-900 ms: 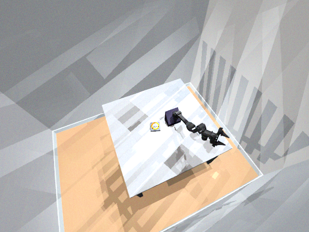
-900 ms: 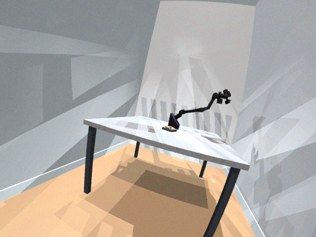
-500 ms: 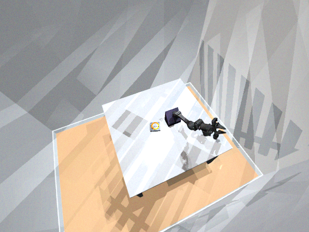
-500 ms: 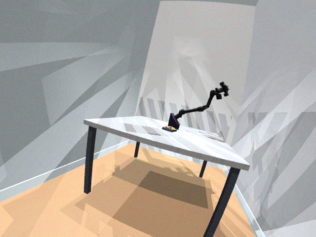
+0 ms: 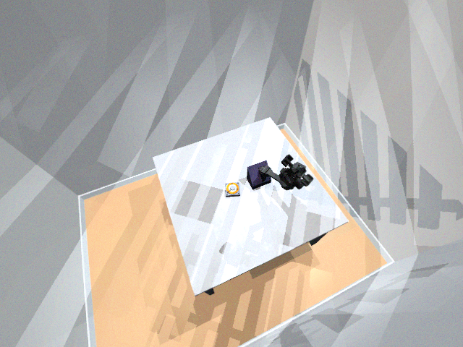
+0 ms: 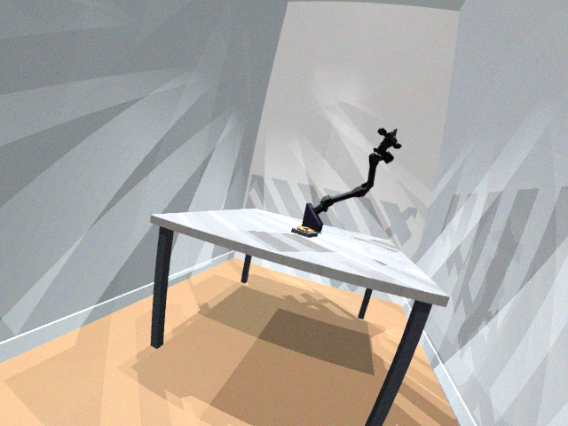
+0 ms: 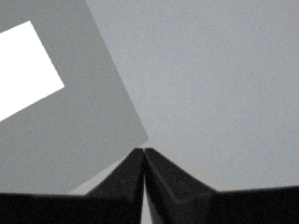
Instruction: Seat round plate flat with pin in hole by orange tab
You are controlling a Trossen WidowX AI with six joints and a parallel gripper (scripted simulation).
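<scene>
The round plate (image 5: 228, 188) (image 6: 301, 228) shows as a small orange ring with a pale centre, on the square grey base (image 5: 226, 195) (image 6: 296, 232) on the table. The plate is too small in the top and exterior views to tell whether it lies flat or tilted, or where its tab, its hole and the pin are. My gripper (image 7: 143, 156) (image 6: 394, 131) is shut, with its fingertips together and nothing between them. It is raised high above the table, far from the plate, and does not touch it. The wrist view shows neither plate nor base.
A dark purple wedge-shaped block (image 5: 257, 175) (image 6: 310, 217) stands beside the base, at the foot of the arm (image 5: 275, 176) (image 6: 348, 195). The white table (image 5: 187, 152) (image 6: 206, 222) carries them. Walls surround it, and a bright white patch (image 7: 25, 70) shows in the wrist view.
</scene>
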